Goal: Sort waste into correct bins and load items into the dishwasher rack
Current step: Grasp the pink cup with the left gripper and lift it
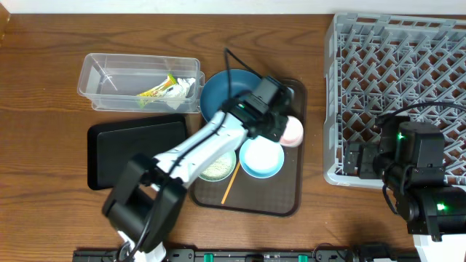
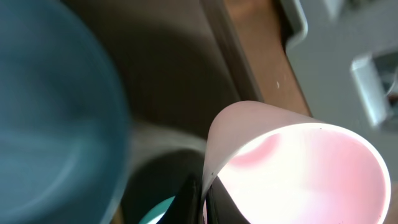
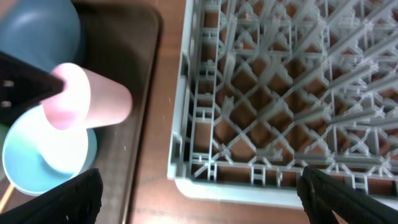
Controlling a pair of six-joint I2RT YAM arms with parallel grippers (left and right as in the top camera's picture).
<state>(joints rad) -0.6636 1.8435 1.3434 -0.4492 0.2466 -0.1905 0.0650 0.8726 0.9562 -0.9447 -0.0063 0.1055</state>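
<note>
Evidently pinched the cup by its rim in the left claw, held clear of tray below, for rack ahead

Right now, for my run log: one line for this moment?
left fingers: shut on pink cup, sideways over tray | right fingers: open, over rack
</note>
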